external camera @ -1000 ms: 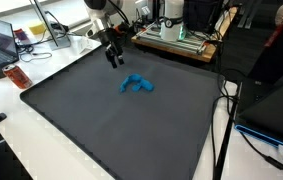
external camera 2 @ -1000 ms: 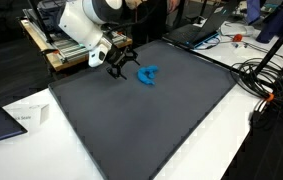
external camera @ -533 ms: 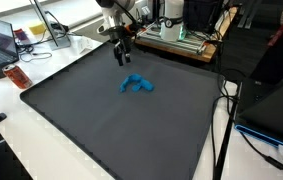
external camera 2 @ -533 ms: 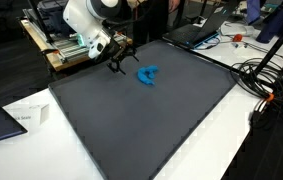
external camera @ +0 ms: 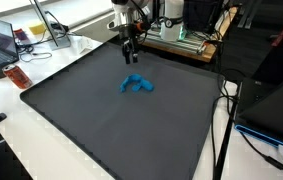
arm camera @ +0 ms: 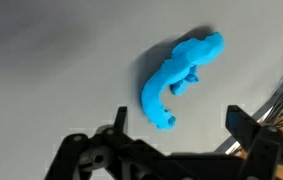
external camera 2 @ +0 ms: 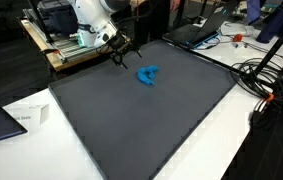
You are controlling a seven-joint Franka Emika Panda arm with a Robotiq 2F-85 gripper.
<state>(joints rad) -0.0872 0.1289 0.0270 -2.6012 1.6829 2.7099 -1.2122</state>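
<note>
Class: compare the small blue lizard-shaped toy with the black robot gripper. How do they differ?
The small blue lizard-shaped toy is bright blue; the black robot gripper is dark. The toy lies flat on the dark grey mat; the gripper hangs above the mat, touching nothing. The toy curves; the gripper's jaws stand open. Both are over the same mat.

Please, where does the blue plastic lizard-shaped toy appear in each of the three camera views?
In an exterior view: the blue plastic lizard-shaped toy lies just above the picture's middle.
In an exterior view: the toy lies near the middle, in the upper half.
Wrist view: the toy lies right of centre, running diagonally.
Shared landmark: the dark grey mat under the toy in all views.
</note>
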